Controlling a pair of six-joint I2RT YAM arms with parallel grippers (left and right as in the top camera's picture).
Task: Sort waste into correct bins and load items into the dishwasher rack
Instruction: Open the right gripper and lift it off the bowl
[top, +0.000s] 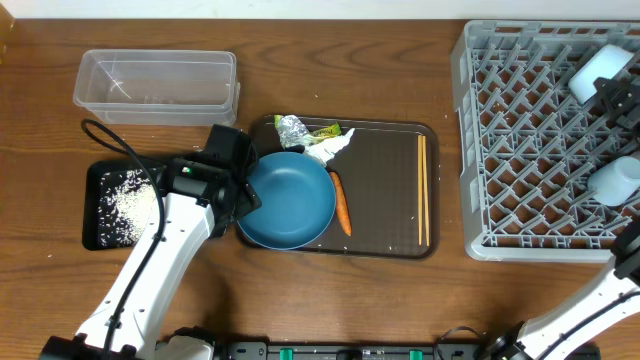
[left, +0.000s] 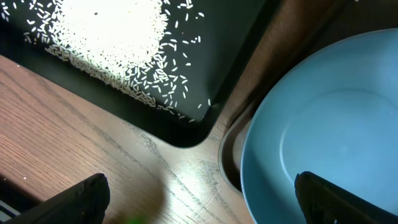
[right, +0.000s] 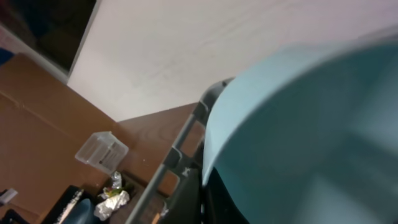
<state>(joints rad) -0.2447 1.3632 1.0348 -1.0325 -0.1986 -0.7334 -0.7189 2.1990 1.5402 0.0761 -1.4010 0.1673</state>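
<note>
The large dark-blue bowl (top: 292, 200) sits on the left of a brown serving tray (top: 385, 150). My left gripper (top: 243, 198) is open and hovers well above the bowl's left rim, with no finger inside the bowl (left: 323, 124). The black tray (top: 95, 180) beside it holds loose rice (top: 128, 200), also seen in the left wrist view (left: 112, 37). A carrot (top: 341, 203), foil (top: 290, 128), wrapper (top: 326, 131), tissue (top: 332, 148) and chopsticks (top: 422, 190) lie on the brown tray. My right gripper (top: 612, 98) is shut on a small pale-blue bowl (top: 600, 68) (right: 311, 124) over the grey rack (top: 530, 150).
The clear tub (top: 160, 80) stands at the back left. A pale-blue cup (top: 615, 180) lies in the rack near its right edge. The brown tray's rim (left: 227, 149) sits close to the black tray's corner (left: 186, 134).
</note>
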